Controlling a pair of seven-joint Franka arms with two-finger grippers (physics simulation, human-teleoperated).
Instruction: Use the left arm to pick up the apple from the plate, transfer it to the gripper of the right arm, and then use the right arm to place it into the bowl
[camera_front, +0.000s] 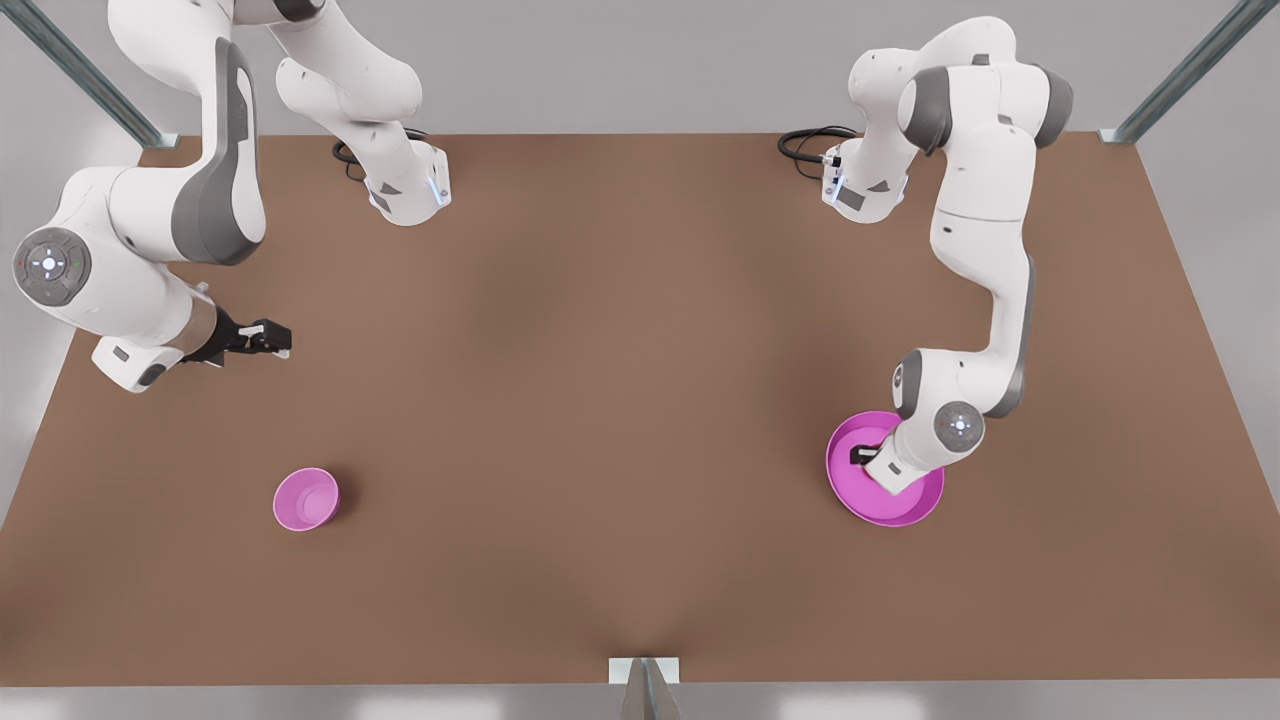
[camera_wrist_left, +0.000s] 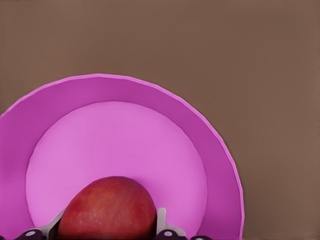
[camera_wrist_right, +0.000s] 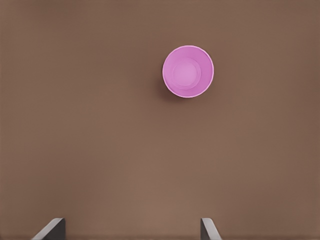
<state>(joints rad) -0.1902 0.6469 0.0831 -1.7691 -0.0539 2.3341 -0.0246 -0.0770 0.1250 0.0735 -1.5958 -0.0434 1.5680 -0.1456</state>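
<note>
Hidden under the left arm in the front view, the small round red apple (camera_wrist_left: 107, 210) is seen in the left wrist view flanked by the left claw (camera_wrist_left: 107, 232) over the wide shallow pink plate (camera_wrist_left: 210, 150); contact cannot be told. The right claw (camera_front: 268, 338) is held spread above the brown counter (camera_front: 620, 400), the small deep pink bowl (camera_wrist_right: 188, 71) lying beyond it.

Matt brown surface (camera_front: 620, 400), even and without grain. The plate (camera_wrist_left: 220, 165) and the bowl (camera_front: 306, 499) look like smooth pink plastic with a soft sheen. The apple (camera_wrist_left: 107, 210) has glossy red skin, finely speckled. Both arms have glossy white shells with matt grey joint panels; metal struts stand at the corners.
</note>
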